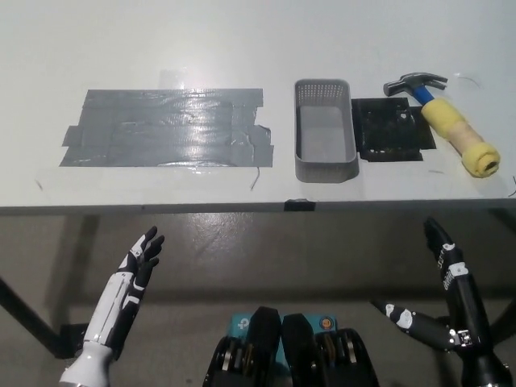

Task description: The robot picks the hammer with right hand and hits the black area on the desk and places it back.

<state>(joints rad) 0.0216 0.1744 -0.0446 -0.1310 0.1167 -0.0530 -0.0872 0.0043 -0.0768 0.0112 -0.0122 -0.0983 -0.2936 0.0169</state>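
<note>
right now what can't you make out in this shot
- Right hand, head view: its wrist and arm run off the bottom right edge.
- Left hand, head view: the arm is cut off by the bottom edge.
- Basket, head view: its mesh is too fine to read.
- Black area, head view: surface marks too small to tell; the hammer head overlaps its top corner.

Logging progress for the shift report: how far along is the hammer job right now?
It looks finished. The hammer lies on the desk, right of the black area, with no hand on it. The right hand is open below the desk edge, holding nothing. The left hand rests open at lower left. Nothing seems left; whether the hit happened cannot be seen here.
</note>
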